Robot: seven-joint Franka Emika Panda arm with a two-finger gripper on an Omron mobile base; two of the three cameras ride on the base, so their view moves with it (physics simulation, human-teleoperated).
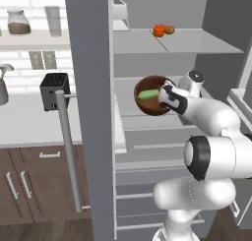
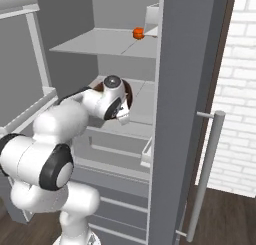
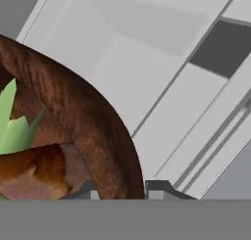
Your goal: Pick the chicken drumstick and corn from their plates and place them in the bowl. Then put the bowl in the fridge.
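My gripper (image 1: 166,98) is shut on the rim of the dark reddish-brown wooden bowl (image 1: 151,103) and holds it tilted above a middle shelf (image 1: 147,121) inside the open grey fridge (image 1: 91,87). The yellow-green corn (image 1: 147,94) lies in the bowl. In the hand view the bowl's wall (image 3: 93,121) runs between my fingertips (image 3: 156,190), with the corn's green husk (image 3: 12,129) and the reddish-brown chicken drumstick (image 3: 34,173) inside it. From the right, my hand (image 2: 112,101) covers most of the bowl (image 2: 128,93). The two plates are out of view.
Small orange items (image 1: 163,30) sit on the fridge's upper shelf (image 1: 197,41). The open door's edge and its bar handle (image 1: 69,146) stand to the left, pale drawers (image 1: 147,161) below. A black toaster (image 1: 54,90) stands on the counter at the left.
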